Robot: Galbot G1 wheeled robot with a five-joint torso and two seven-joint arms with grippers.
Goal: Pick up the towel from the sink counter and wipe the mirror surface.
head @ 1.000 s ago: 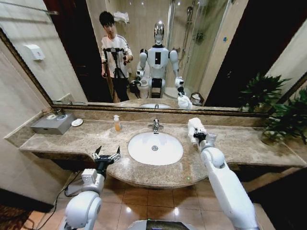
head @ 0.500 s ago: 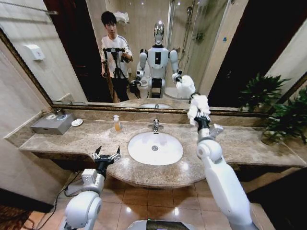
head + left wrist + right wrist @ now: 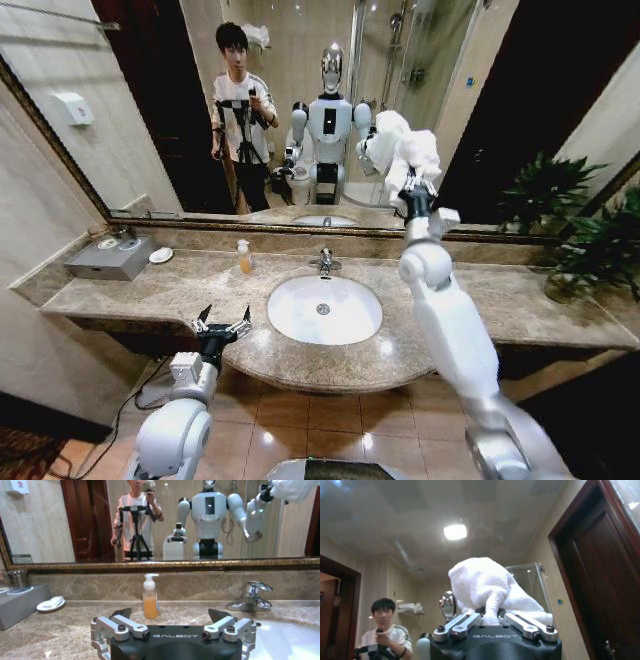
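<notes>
Towel: the towel [image 3: 417,160] is held up in front of the mirror [image 3: 130,110], above the counter [image 3: 160,295] and to the right of the tap [image 3: 324,262]; its reflection is seen just beside it in the glass. Whether the cloth touches the glass cannot be told.
Right gripper: the right gripper [image 3: 491,621] is raised on an outstretched arm, with its fingers [image 3: 465,624] clamped on a bunched fold at the lower middle of the towel, the rest billowing above them.
Left gripper: the left gripper [image 3: 173,625] is parked low at the front edge of the counter, left of the basin [image 3: 323,309], with its fingers spread apart and nothing between them.
Handling: the towel is judged light, soft and limp; it is expected to fold and sag rather than keep a shape, and to slide easily on glass.
Hold: a pinch on a gathered bunch, as taken here, is judged sound; a loose corner would be likely to slip out under rubbing.
Stage: the pick-up is judged done; the wiping is at or near its start.
Risk: pressed hard, the metal fingers could be brought against the glass through the thin cloth.
Nearby: a soap bottle [image 3: 150,602] stands by the back wall of the counter.
</notes>
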